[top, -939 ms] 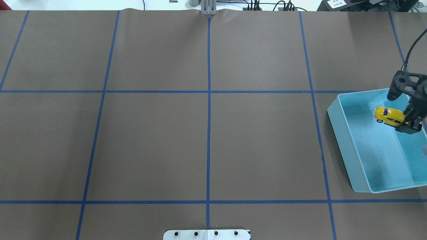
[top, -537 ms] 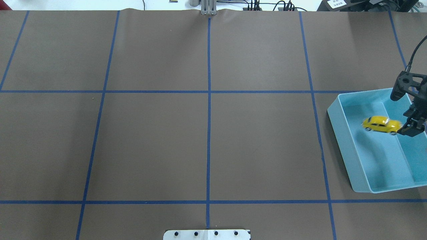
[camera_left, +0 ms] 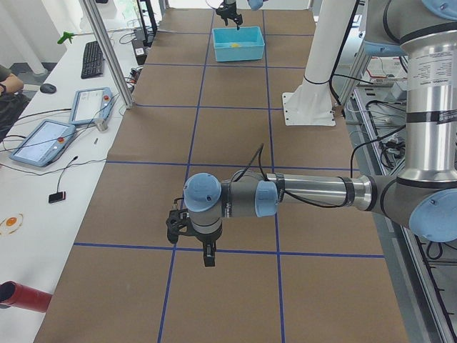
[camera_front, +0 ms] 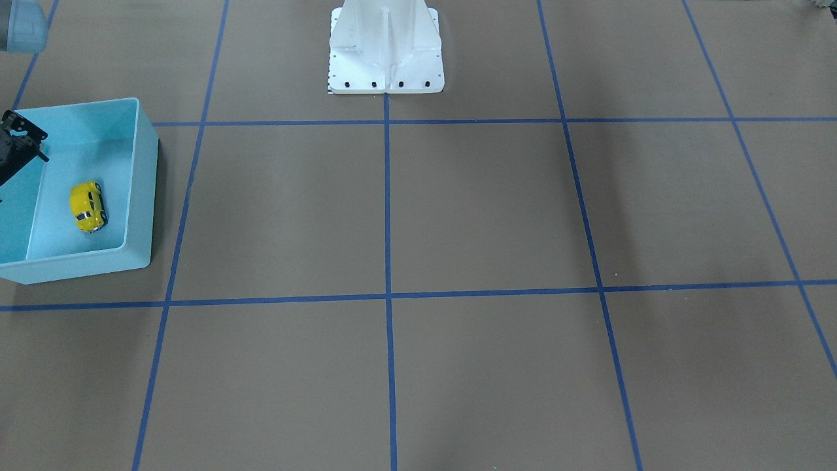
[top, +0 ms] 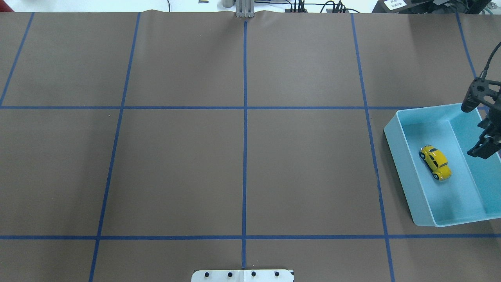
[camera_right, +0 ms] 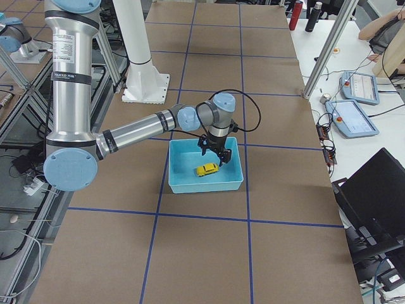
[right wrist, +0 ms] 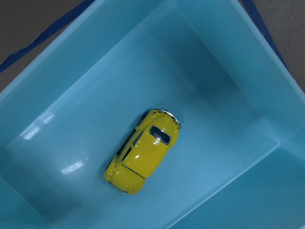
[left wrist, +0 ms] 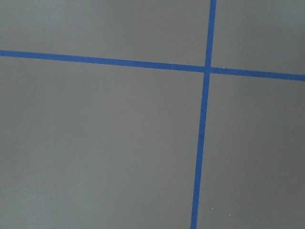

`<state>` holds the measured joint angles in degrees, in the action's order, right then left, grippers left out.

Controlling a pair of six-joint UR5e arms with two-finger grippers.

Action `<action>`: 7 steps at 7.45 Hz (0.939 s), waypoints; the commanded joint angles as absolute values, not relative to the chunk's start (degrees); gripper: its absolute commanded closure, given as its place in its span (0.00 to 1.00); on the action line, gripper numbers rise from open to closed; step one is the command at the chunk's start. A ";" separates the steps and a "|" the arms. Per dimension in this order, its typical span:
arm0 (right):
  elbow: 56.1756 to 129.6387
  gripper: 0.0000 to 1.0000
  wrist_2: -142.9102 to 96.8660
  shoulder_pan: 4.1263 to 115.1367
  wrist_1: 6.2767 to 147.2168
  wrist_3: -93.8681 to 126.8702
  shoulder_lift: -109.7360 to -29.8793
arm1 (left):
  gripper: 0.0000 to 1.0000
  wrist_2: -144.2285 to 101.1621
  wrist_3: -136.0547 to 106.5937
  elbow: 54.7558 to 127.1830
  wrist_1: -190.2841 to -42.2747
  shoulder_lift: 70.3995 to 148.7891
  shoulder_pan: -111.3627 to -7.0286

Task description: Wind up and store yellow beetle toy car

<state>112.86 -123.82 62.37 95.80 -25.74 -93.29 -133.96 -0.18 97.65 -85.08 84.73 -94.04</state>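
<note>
One white base plate (top: pixel 242 275) with four dark bolts sits nearest the robot, well apart from the light blue bin (top: pixel 399 156), on the brown table (top: pixel 176 164). Two grippers in all. The left gripper (camera_left: pixel 206 254) hangs high over the table beside a tape crossing, at the opposite end of the table from the bin. Only the side camera shows it, so I cannot tell if its jaws are parted or closed. Its wrist view has only bare table and one crossing of two blue tape lines (left wrist: pixel 207 69). One bin, open-topped, one compartment, stands on the table at the robot's right end, skewed a bit against the tape grid. One yellow beetle toy car (top: pixel 435 163) is inside the bin, upright on its wheels on the bin floor, about mid-length. It is nearer the bin's long wall on the table-centre side, touches no wall, and runs roughly parallel to that wall. The right gripper (top: pixel 486 150) hangs above the bin, on the side away from the table centre, near the car but apart from it. Its jaws look parted with nothing between them, and the car lies free. The right wrist view looks down on the car's roof and one dark window. Beyond the bin, at the far table edge, one metal post (top: pixel 244 11) and some cables.
</note>
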 commanded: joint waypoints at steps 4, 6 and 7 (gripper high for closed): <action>100.58 0.01 -128.86 87.84 96.50 -25.66 -94.03 | 0.00 -133.95 -0.18 97.65 -85.08 84.73 -94.04; 95.19 0.01 -129.02 94.03 96.07 -19.82 -93.43 | 0.00 -133.94 -0.18 97.65 -85.08 84.81 -94.04; 95.19 0.01 -129.02 94.04 95.89 -8.64 -93.43 | 0.00 -133.95 -0.18 97.65 -85.08 84.73 -94.04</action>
